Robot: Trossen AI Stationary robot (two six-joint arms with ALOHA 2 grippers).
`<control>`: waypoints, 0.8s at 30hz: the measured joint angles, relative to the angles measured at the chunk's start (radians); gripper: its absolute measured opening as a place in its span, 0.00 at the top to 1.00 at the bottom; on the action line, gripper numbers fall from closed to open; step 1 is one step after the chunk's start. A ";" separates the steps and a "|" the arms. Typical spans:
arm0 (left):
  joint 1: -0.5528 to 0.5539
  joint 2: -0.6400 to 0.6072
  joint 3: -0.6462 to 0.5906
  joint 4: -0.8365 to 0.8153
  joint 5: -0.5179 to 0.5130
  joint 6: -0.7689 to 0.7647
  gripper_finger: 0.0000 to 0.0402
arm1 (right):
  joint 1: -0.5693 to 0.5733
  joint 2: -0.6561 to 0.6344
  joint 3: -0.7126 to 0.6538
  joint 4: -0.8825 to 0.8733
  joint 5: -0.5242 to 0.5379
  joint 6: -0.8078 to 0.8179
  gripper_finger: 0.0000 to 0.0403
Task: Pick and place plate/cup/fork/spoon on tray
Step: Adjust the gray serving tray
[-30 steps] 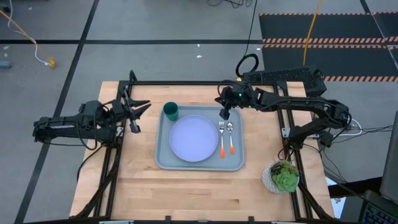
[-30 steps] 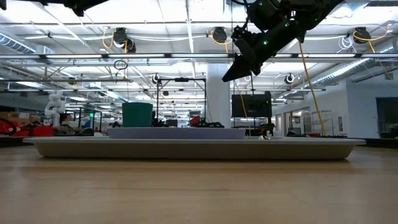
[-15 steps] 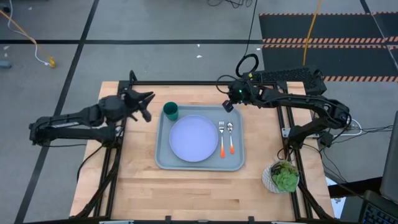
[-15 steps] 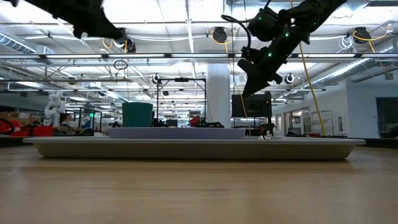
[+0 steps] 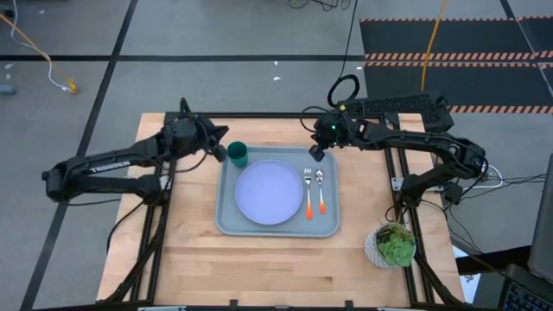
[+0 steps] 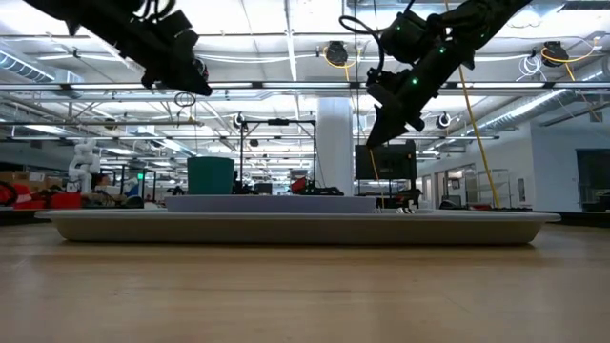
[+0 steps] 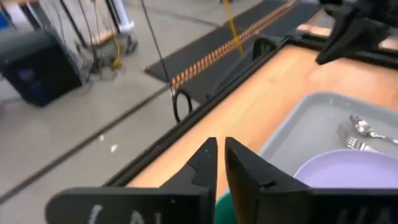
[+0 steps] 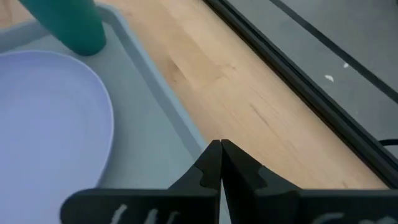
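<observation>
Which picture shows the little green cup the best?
The high view: the small dark green round cup shows whole, standing in a corner of the large grey-blue rectangular tray. The low view shows only its side above the tray's rim. The right wrist view cuts off its top; the left wrist view shows only a green sliver.

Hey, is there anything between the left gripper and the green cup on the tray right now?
Nothing visible. The left gripper hangs just beside the cup, above the tray rim.

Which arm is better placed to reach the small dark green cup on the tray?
Left: its end effector hovers right beside the small dark green cup; the right end effector is across the grey-blue plastic tray.
</observation>
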 joint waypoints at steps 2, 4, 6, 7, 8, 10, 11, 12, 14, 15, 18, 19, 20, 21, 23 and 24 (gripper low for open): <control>0.028 0.025 0.032 -0.024 0.029 -0.016 0.96 | 0.000 0.000 0.000 0.007 0.000 -0.001 1.00; 0.045 0.039 0.051 -0.016 0.077 -0.002 0.99 | 0.000 0.000 0.000 0.015 0.000 -0.006 1.00; 0.054 0.047 0.055 0.020 0.146 0.035 0.98 | 0.002 0.000 0.000 0.013 0.000 -0.005 1.00; 0.060 0.050 0.055 0.042 0.187 0.051 0.98 | 0.005 0.000 -0.001 0.013 -0.001 -0.001 1.00; 0.065 0.052 0.055 0.063 0.224 0.062 0.99 | 0.010 0.000 -0.005 0.013 -0.005 0.000 1.00; 0.085 0.052 0.055 0.083 0.284 0.084 0.99 | 0.016 0.000 -0.012 0.009 -0.031 -0.023 1.00; 0.098 0.052 0.055 0.086 0.312 0.090 0.99 | 0.019 0.001 -0.015 0.008 -0.045 -0.042 1.00; 0.113 0.053 0.055 0.086 0.338 0.096 0.99 | 0.021 0.001 -0.016 0.011 -0.052 -0.060 1.00; 0.156 0.060 0.055 0.081 0.372 0.104 0.99 | 0.020 0.001 -0.016 0.022 -0.051 -0.095 1.00; 0.183 0.063 0.055 0.070 0.377 0.105 0.99 | 0.020 0.001 -0.016 0.022 -0.048 -0.110 1.00; 0.273 0.087 0.056 0.035 0.377 0.066 0.99 | 0.019 0.001 -0.016 0.019 -0.044 -0.178 1.00; 0.296 0.103 0.056 0.022 0.377 0.048 0.99 | 0.019 0.000 -0.016 0.016 -0.044 -0.196 1.00; 0.320 0.123 0.056 0.009 0.377 0.036 0.99 | 0.019 0.000 -0.016 0.014 -0.044 -0.208 1.00; 0.339 0.144 0.056 0.000 0.377 0.028 0.99 | 0.019 0.001 -0.016 0.014 -0.044 -0.212 1.00; 0.369 0.187 0.056 -0.005 0.379 0.017 1.00 | 0.020 0.001 -0.016 0.022 -0.044 -0.214 1.00; 0.379 0.212 0.058 -0.007 0.379 0.010 1.00 | 0.020 0.001 -0.016 0.028 -0.044 -0.214 1.00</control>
